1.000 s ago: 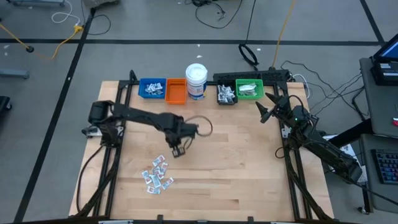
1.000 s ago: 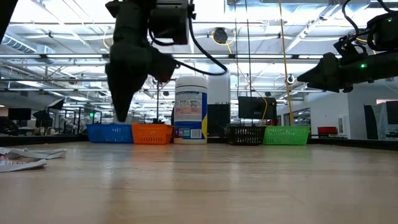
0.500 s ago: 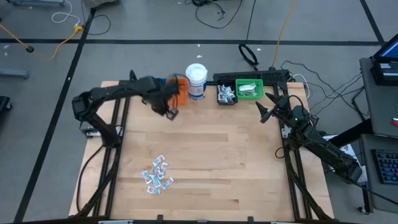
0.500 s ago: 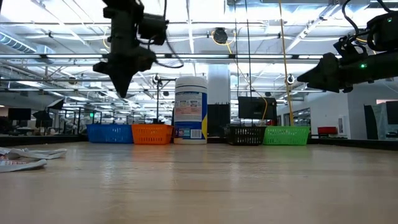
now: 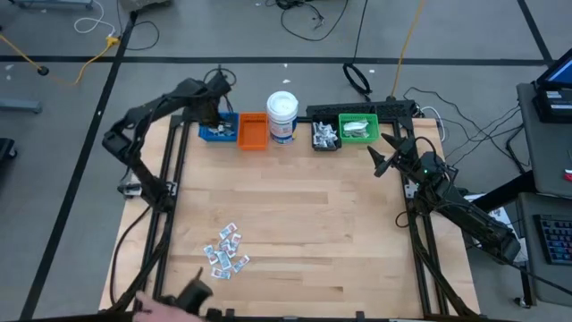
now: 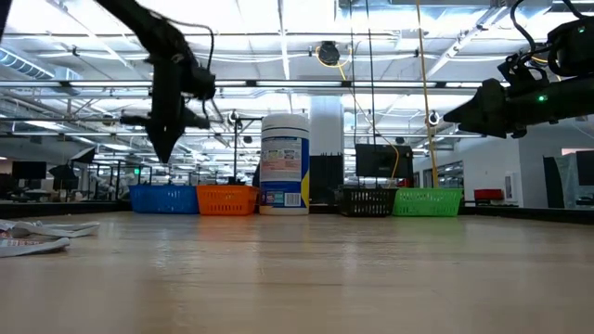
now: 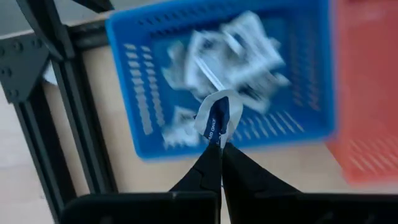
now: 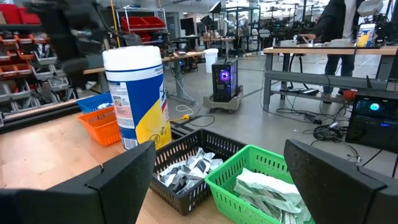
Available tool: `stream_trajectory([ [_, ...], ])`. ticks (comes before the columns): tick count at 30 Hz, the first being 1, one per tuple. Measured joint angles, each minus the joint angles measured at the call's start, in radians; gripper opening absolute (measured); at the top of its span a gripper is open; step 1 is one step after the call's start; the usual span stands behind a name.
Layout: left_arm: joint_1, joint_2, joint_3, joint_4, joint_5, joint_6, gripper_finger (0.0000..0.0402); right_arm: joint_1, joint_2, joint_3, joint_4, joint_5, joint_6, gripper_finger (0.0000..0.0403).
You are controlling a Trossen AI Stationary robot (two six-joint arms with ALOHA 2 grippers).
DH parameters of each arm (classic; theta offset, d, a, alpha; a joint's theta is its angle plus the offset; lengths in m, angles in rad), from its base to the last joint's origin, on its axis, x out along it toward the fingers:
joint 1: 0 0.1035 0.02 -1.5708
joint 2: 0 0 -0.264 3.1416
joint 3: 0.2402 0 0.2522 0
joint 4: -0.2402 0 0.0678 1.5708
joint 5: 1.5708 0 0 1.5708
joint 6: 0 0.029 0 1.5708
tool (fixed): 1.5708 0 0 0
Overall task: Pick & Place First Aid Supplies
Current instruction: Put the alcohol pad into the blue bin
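My left gripper (image 5: 213, 114) hangs over the blue bin (image 5: 218, 127) at the table's far left, pointing down and shut on one small white and dark-blue packet (image 7: 216, 118). Below it the blue bin (image 7: 143, 93) holds several white packets. More first aid supplies (image 5: 225, 252) lie in a loose pile on the wood near the front left. My right gripper (image 5: 386, 152) waits open at the right, level, facing the black bin (image 8: 186, 168) and the green bin (image 8: 261, 186), both with packets in them. My left gripper pinches the packet's near end (image 7: 215, 138) between its two fingertips, coming from above and pointing down. The rest of the packet sticks out past the tips. It is lifted clear, above the blue bin's inside.
Along the far edge stand the orange bin (image 5: 253, 131), a white jar with a blue label (image 5: 281, 114), the black bin (image 5: 324, 136) and the green bin (image 5: 359, 128). A person's hand with a dark object (image 5: 183, 300) shows at the near edge.
My left gripper has swung from above the table's middle, near the pile, toward the far left edge until it is over the blue bin, rising a little and rolling about its own axis, still shut. A person's hand has come in at the near edge.
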Motion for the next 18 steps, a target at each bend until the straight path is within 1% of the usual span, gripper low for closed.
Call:
stream_trajectory([
  [4,0.057,0.075,0.0,0.066,0.001,0.025,0.0004,0.0,0.0,0.0,0.0,0.0,0.0,0.0352],
  [7,0.079,0.138,0.0,0.122,0.01,0.044,0.0003,0.0,0.0,0.0,0.0,0.0,0.0,0.0352],
  [10,0.086,0.195,0.015,0.133,0.036,0.063,0.0004,0.0,0.0,0.0,0.0,0.0,0.0,0.0352],
  [14,0.079,0.234,0.041,0.131,0.064,0.051,0.003,0.0,0.0,0.0,0.0,0.0,0.0,0.0352],
  [18,0.066,0.237,0.057,0.135,0.058,0.057,0.0076,0.0,0.0,0.0,0.0,0.0,0.0,0.0352],
])
